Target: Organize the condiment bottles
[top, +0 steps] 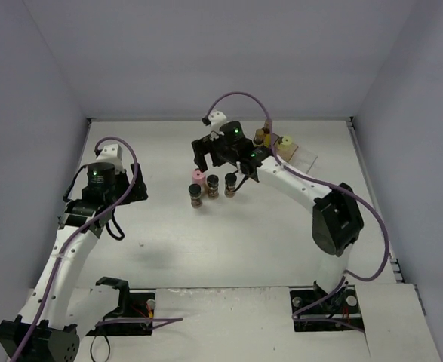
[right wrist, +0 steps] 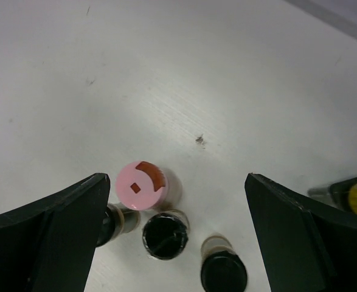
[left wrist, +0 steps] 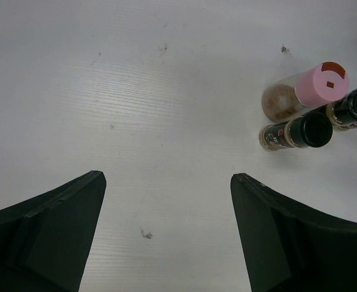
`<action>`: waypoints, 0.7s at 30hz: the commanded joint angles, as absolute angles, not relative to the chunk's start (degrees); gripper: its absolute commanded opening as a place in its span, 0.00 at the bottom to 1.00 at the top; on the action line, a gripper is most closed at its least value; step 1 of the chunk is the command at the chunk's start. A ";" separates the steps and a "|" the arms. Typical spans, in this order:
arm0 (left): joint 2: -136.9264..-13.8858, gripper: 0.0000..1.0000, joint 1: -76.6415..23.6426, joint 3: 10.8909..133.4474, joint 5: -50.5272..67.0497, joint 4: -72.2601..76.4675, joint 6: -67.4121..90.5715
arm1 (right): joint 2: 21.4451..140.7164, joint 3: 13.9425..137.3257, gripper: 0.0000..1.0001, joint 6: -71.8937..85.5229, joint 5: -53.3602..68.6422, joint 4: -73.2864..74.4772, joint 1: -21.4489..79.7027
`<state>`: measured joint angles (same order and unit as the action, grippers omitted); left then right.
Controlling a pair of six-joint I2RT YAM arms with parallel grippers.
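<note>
Four condiment bottles stand upright in a tight cluster near the middle of the table [top: 168,249]: one pink-lidded bottle [right wrist: 143,184] and three dark-capped jars [right wrist: 165,234]. The pink-lidded bottle takes the far left corner of the cluster, and the jars stand just beside it on its near and right sides. My right gripper [right wrist: 177,178] hangs directly above this cluster, pointing down, with its fingers spread wide and nothing held between them. In the right wrist view the pink lid lies between the two fingers, closer to the one at the left edge of that view, and one jar is partly hidden behind that same finger. My left gripper [left wrist: 167,177] hangs over bare table to the left of the cluster, clear of it. Its fingers are also spread wide, with only the table surface between them. In the left wrist view the cluster shows at the right edge, beyond the fingertips. At the far right of the table lies a translucent bin [top: 306,157]. A pale-yellow jar [top: 286,141] and two amber bottles [top: 261,136] stand at its left end, close behind my right wrist. I cannot tell whether these three stand inside the bin or just beside it.
</note>
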<state>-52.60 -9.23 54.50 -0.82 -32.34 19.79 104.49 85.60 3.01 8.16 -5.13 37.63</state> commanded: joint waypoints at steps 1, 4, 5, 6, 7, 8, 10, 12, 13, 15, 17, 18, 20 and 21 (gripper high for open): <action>-51.94 0.86 -8.79 55.37 -0.18 -30.06 20.48 | 106.51 90.69 1.00 5.01 7.03 -6.33 39.89; -51.86 0.86 -8.79 55.37 -0.09 -30.06 20.48 | 109.42 92.02 1.00 5.80 6.94 -6.33 41.57; -51.86 0.85 -8.79 55.37 0.00 -30.06 20.57 | 110.73 92.72 1.00 5.89 6.42 -6.33 41.92; -51.86 0.86 -8.70 55.37 -0.09 -29.97 20.57 | 111.35 93.07 1.00 6.06 5.98 -6.33 42.27; -51.86 0.86 -8.70 55.37 0.00 -29.97 20.57 | 111.97 93.34 1.00 6.24 5.37 -6.24 42.54; -51.77 0.86 -8.70 55.37 0.00 -29.97 20.57 | 113.19 93.86 0.99 6.33 4.49 -6.15 42.89; -51.68 0.86 -8.79 55.37 0.00 -29.97 20.57 | 114.34 94.04 0.98 6.68 3.78 -6.06 43.24; -51.59 0.86 -8.70 55.37 0.00 -30.06 20.57 | 115.75 94.39 0.96 6.94 3.52 -5.72 43.24; -51.59 0.86 -8.70 55.37 0.00 -29.97 20.57 | 116.19 94.57 0.95 7.03 3.34 -5.63 43.33; -51.50 0.86 -8.70 55.37 0.00 -29.97 20.48 | 117.16 94.66 0.93 7.12 2.73 -5.54 43.42; -51.50 0.86 -8.70 55.46 0.00 -29.97 20.57 | 117.77 94.75 0.91 7.03 2.37 -5.28 43.51; -51.42 0.86 -8.70 55.37 0.00 -29.97 20.57 | 117.95 94.83 0.91 7.12 2.11 -5.19 43.51; -51.42 0.86 -8.70 55.37 0.00 -29.97 20.57 | 118.39 94.83 0.88 7.03 1.93 -5.01 43.51; -51.50 0.86 -8.70 55.37 0.00 -30.06 20.57 | 118.48 94.92 0.86 6.94 1.85 -4.92 43.59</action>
<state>-52.18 -9.23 54.50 -0.19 -32.36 20.03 119.77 91.83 6.24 3.70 -2.90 43.27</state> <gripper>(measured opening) 0.855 0.876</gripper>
